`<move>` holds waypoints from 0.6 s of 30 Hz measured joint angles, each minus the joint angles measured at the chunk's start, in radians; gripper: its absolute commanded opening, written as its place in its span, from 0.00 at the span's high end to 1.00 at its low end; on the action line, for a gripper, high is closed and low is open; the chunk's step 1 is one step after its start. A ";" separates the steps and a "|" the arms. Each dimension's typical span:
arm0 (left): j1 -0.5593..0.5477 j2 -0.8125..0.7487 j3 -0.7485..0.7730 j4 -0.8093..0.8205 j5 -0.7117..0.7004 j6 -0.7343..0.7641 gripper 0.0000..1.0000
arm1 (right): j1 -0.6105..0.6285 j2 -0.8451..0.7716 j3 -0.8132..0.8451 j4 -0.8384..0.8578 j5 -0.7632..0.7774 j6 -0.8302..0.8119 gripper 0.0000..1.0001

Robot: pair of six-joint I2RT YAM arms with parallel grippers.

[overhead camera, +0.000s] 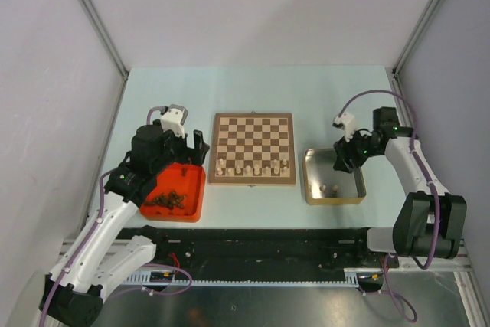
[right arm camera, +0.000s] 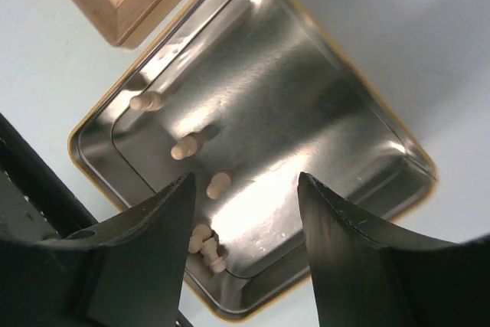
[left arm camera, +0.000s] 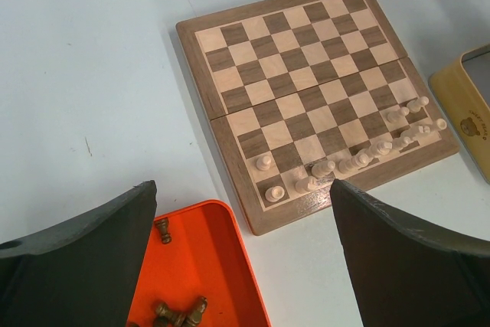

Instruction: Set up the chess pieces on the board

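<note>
View edges cut off the board (right arm camera: 126, 1) and the orange tray (left arm camera: 214, 266).

We see a mirror-glossy metal tin (right arm camera: 321, 97), a smooth wooden board (left arm camera: 306, 97) (faint sheen), and matt black fingers (right arm camera: 367, 266).

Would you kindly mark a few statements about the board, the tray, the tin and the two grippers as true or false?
1. On the board, pale chess pieces stand only in the two rows nearest the arms. True.
2. The red tray holds pale pieces. False: dark brown pieces lie in it.
3. The gold tin lies to the right of the board. True.
4. The right gripper hangs over the board. False: it is over the tin, jaws apart, with loose pale pieces lying in the tin.
5. The left gripper is shut. False: its jaws stand wide open.
</note>
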 measured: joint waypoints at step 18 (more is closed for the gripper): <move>0.000 0.007 -0.003 0.007 0.000 0.001 0.00 | 0.269 0.061 -0.150 0.017 0.140 -0.094 0.48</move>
